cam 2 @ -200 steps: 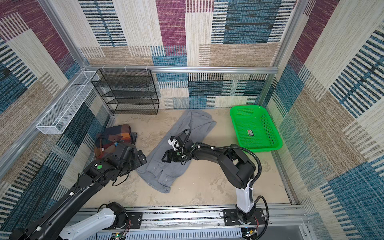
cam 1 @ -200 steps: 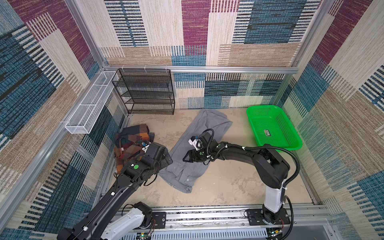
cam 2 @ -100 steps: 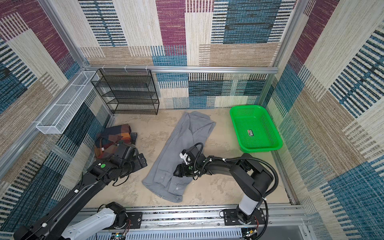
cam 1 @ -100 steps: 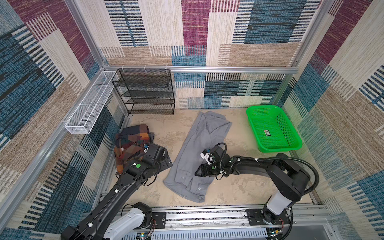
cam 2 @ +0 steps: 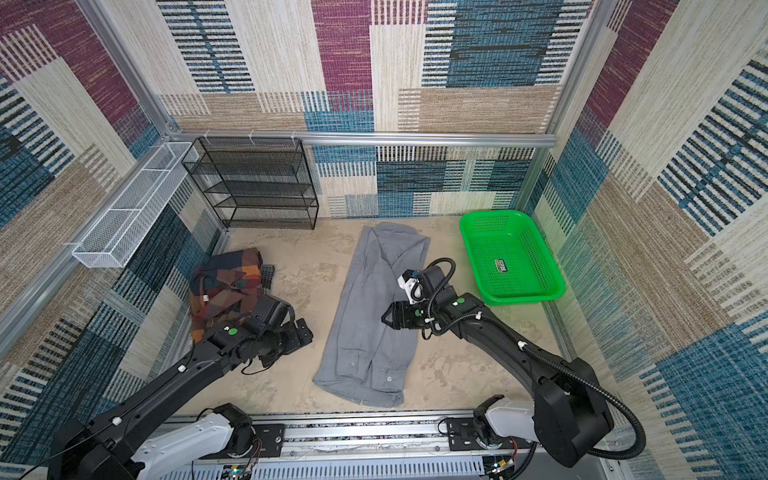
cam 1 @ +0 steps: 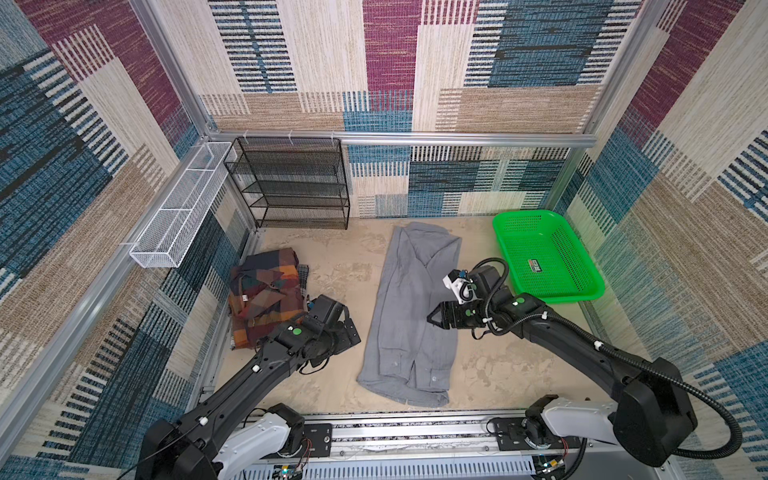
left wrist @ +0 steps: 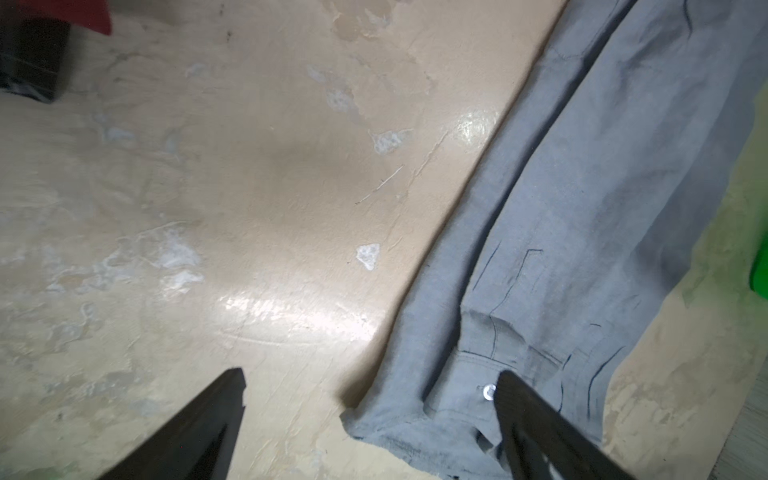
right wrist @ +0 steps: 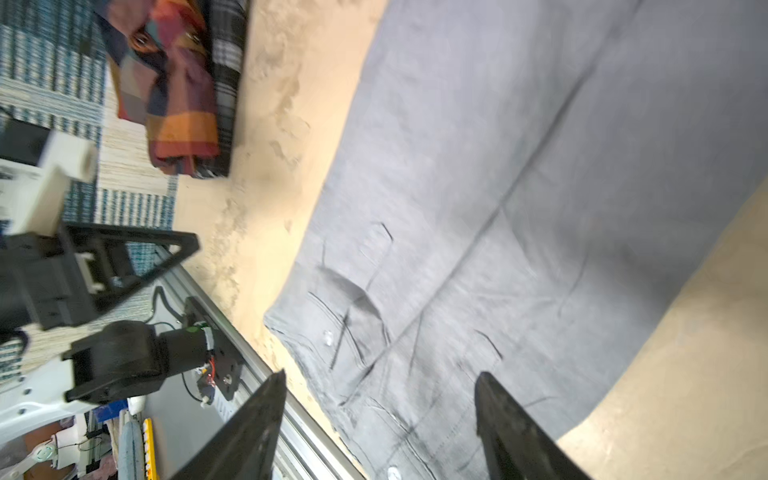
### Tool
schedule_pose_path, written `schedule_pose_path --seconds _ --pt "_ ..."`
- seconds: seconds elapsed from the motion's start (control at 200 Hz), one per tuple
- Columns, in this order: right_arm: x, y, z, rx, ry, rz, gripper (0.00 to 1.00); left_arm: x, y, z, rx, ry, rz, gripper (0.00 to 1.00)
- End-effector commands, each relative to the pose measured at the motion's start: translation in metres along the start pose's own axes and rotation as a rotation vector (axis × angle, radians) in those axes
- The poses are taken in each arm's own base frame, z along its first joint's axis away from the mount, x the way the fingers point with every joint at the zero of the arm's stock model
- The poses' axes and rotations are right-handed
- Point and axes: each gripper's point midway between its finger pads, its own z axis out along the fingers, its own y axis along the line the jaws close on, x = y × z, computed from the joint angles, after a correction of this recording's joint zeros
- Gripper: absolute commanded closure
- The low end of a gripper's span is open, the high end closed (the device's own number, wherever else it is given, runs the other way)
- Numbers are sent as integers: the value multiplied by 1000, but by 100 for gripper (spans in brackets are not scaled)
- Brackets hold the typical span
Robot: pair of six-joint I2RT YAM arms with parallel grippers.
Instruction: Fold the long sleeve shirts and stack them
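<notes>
The gray shirt (cam 1: 411,316) lies flat as 1 long narrow strip down the middle of the tabletop (cam 1: 345,266). Its collar end is near the back edge and its buttoned cuffs are near the front edge. The plaid shirt (cam 1: 266,299) sits as a folded bundle against the left edge, well apart from the gray one.

The left gripper (left wrist: 370,376) hovers over bare tabletop between the 2 shirts, just beside the gray shirt's left border. Its jaws are spread wide and hold nothing. The right gripper (right wrist: 381,375) hangs over the right side of the gray shirt, about halfway along it. Its 2 fingers are parted and empty, with the cloth showing below the gap.

A green basket (cam 1: 557,296) stands in the back right corner. A black wire rack (cam 1: 291,183) stands at the back left.
</notes>
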Motion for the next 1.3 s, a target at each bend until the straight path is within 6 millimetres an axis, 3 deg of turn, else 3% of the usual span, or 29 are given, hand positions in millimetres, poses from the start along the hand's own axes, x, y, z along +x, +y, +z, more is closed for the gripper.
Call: schedule_pose_path --seconds 0.0,0.145,0.25,0.346,0.421,0.521,0.631,0.761,0.856,0.926,1.012,1.072,1.152,1.292 --pt "-43 20 3 -69 -59 -13 29 -12 -30 3 85 -7 33 4" --pt "-113 27 35 -168 -106 7 35 -14 -45 15 86 28 60 5" --pt "-150 11 67 -196 -107 43 42 -11 -45 23 84 46 68 6" --pt "-169 -29 100 -132 -121 105 48 -6 -39 30 73 58 66 6" --pt "-172 -58 124 -122 -111 173 54 0 -33 34 65 67 63 6" --pt "-170 -78 148 -144 -115 233 57 7 -23 40 54 79 56 6" --pt "-152 -101 174 -125 -85 322 64 13 -16 45 41 96 51 6" --pt "-134 -107 194 -149 -9 341 62 16 -13 45 45 93 36 7" --pt "-139 -81 179 -167 -4 263 56 17 -13 44 53 94 31 7" --pt "-161 -62 144 -134 -77 188 48 17 -15 43 57 94 33 7" --pt "-189 -60 103 -42 -173 139 40 13 -18 39 55 81 46 7" --pt "-207 -72 81 25 -218 137 38 9 -19 36 51 67 59 7" --pt "-223 -100 66 111 -247 164 37 6 -20 34 45 57 70 7" --pt "-237 -158 66 235 -260 229 37 7 -19 35 41 61 71 7"
